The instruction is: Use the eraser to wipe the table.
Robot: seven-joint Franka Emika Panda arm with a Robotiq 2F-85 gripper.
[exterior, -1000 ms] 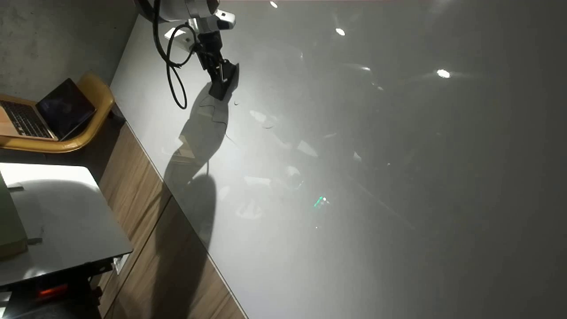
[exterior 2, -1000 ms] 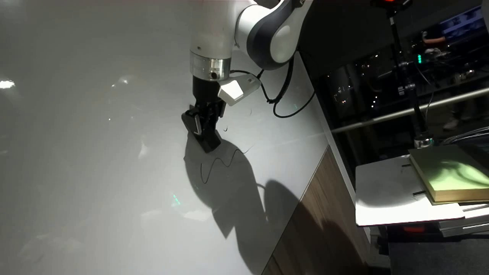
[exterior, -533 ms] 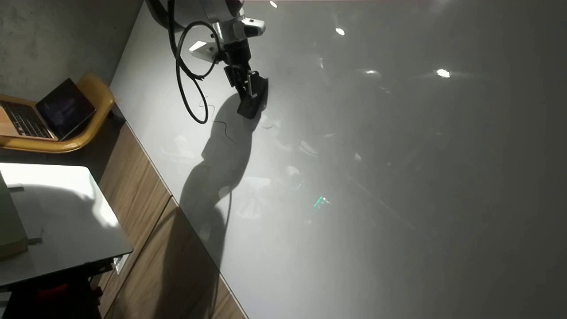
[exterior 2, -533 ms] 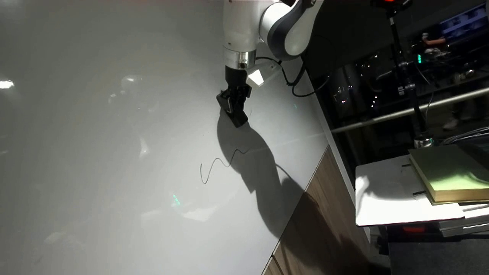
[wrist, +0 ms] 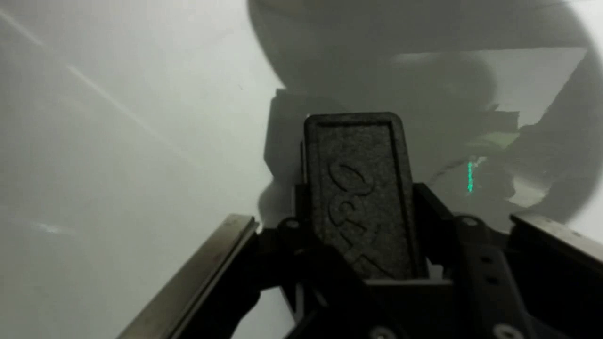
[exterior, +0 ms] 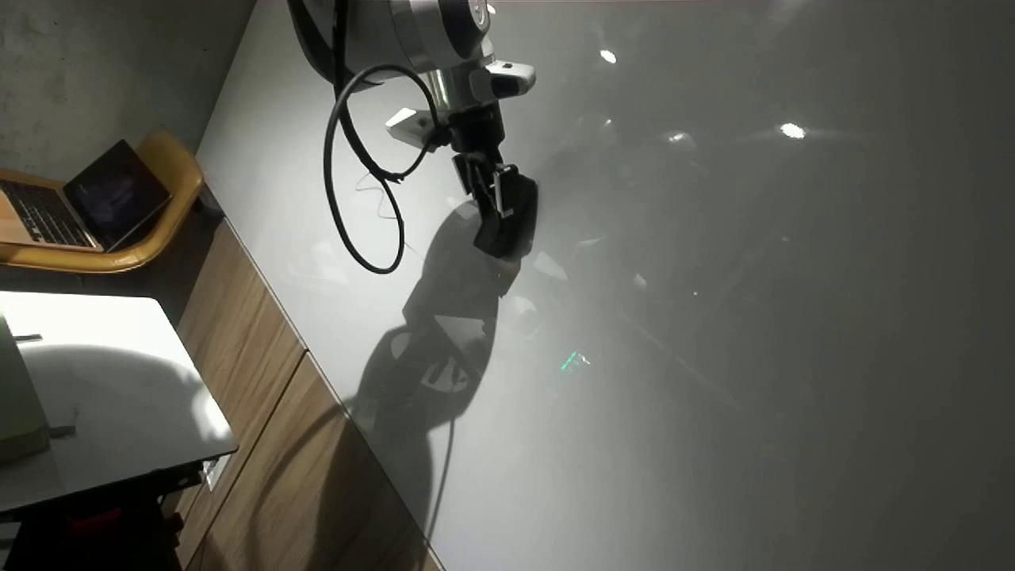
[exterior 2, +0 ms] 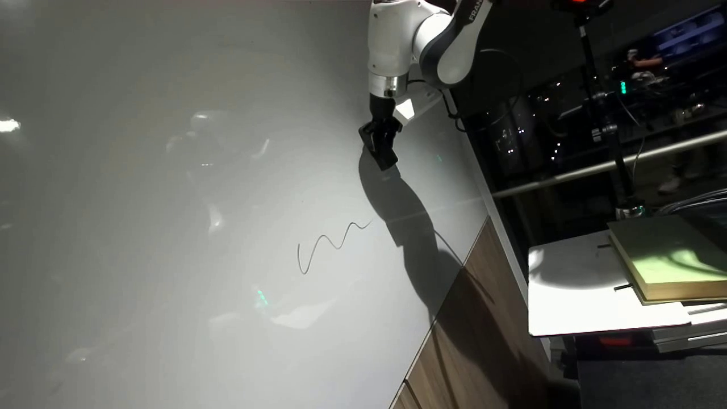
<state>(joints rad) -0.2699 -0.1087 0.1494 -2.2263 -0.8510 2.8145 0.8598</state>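
My gripper (wrist: 365, 207) is clamped across the width of the eraser (wrist: 355, 155), its lettered face toward my wrist camera. I hold it against or just above the table (exterior: 714, 317), which of the two I cannot tell, well apart from the wood edge (exterior: 246, 301). In an exterior view a thin wavy line (exterior 2: 323, 236) marks the table, apart from the eraser. A laptop (exterior: 119, 194) sits on a yellow chair (exterior: 184, 170), a book (exterior 2: 664, 255) on a white desk (exterior 2: 568, 309).
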